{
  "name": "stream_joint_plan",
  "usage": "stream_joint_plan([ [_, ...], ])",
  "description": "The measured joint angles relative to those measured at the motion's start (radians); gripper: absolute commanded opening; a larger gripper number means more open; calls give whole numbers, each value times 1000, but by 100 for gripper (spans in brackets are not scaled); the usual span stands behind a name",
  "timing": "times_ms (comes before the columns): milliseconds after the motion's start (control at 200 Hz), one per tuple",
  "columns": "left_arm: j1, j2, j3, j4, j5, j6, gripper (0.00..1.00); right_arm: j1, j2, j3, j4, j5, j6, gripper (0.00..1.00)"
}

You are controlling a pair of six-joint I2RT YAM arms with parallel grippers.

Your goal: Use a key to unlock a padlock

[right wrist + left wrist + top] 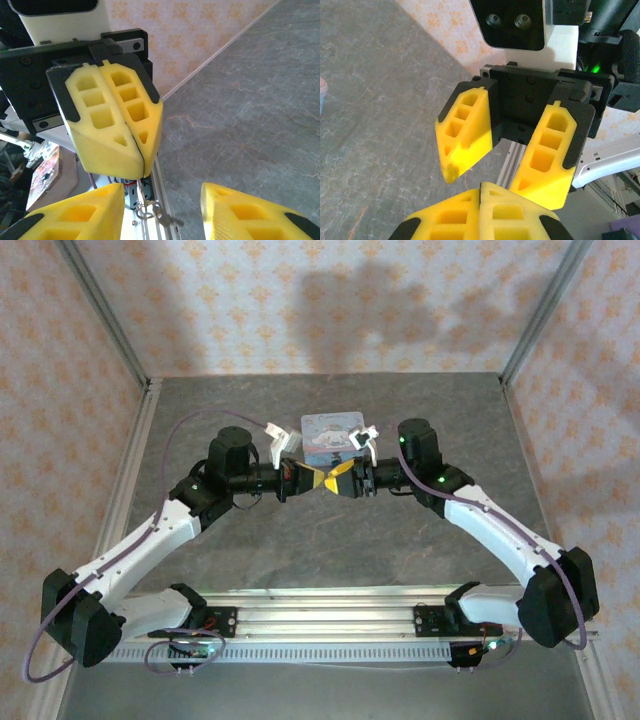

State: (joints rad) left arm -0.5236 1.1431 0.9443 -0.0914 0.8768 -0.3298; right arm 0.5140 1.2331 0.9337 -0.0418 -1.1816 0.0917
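My two grippers meet tip to tip above the middle of the table. In the right wrist view the left gripper point(142, 172) is shut on a thin metal key shank point(141, 195), and a key ring point(145, 210) with a small dark piece point(165, 219) dangles below it. I cannot tell whether that dark piece is a second key or the padlock. The right gripper point(161, 192) stands open on either side of the ring and touches nothing. From above, the left gripper point(322, 481) and right gripper point(342, 478) sit just in front of a pastel tin point(330, 430).
The tin lies flat on the grey table point(330, 540), just behind the grippers. An aluminium rail point(320, 615) carrying both arm bases runs along the near edge. Patterned walls close the back and sides.
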Motion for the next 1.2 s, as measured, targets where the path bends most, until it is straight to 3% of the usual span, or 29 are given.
stream_joint_plan([
  [265, 0, 34, 59, -58, 23, 45, 0, 8, 0, 0, -13, -71, 14, 41],
  [405, 0, 52, 77, -77, 38, 51, 0, 19, 10, 2, -29, -93, 11, 31],
  [485, 0, 55, 81, -85, 44, 52, 0, 20, 17, 3, -44, -100, 7, 17],
  [636, 0, 56, 89, -91, 59, 56, 0, 20, 29, 11, -64, -101, 0, 1],
  [861, 0, 57, 89, -105, 58, 68, 0, 20, 38, 13, -73, -102, 1, 0],
  [881, 0, 57, 89, -106, 57, 67, 5, 20, 39, 13, -72, -102, 2, 0],
  [926, 0, 57, 89, -105, 48, 63, 26, 20, 39, 13, -67, -101, 10, 0],
  [971, 0, 56, 89, -102, 39, 59, 38, 20, 39, 13, -54, -97, 23, 0],
  [1061, 4, 50, 74, -72, 15, 19, 49, 20, 39, 4, 9, -77, 66, 0],
  [1196, 39, -10, -23, 22, -16, -67, 49, 20, 40, -26, 115, -50, 146, 0],
])
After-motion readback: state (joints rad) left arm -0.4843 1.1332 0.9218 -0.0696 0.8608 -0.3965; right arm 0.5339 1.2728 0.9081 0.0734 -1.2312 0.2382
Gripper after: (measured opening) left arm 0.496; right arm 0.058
